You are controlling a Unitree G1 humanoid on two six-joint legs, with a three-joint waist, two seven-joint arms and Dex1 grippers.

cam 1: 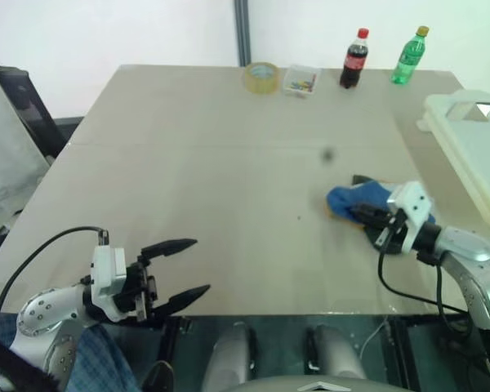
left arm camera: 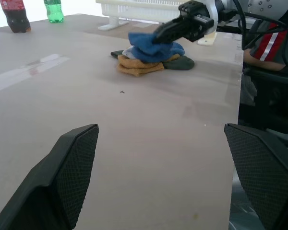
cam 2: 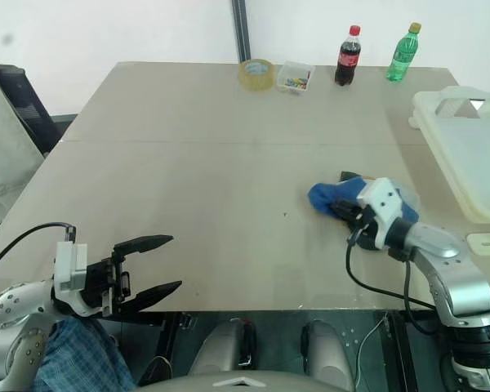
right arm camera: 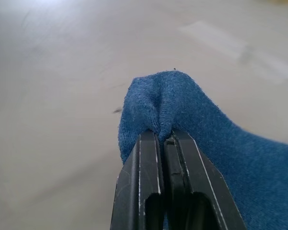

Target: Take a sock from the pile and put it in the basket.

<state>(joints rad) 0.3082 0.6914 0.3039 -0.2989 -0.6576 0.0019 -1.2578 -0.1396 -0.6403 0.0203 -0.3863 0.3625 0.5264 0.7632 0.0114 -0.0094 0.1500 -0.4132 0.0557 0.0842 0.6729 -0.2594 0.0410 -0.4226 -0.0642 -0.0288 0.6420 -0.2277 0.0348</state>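
Two tools show; the right tool (right arm camera: 164, 139) has its fingers pinched tight on a fold of the blue sock (cam 1: 361, 198), atop the pile (left arm camera: 151, 60) on the bench (cam 1: 212, 163), reaching forward and slightly down, presumably ready to lift toward the basket (cam 1: 474, 155) nearby; the left tool (cam 1: 180, 273) hovers level, fingers spread wide, empty.

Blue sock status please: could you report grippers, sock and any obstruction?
Right gripper jaws shut on blue sock, atop the pile. Left gripper open, idle. Basket beyond, on the right; path clear.
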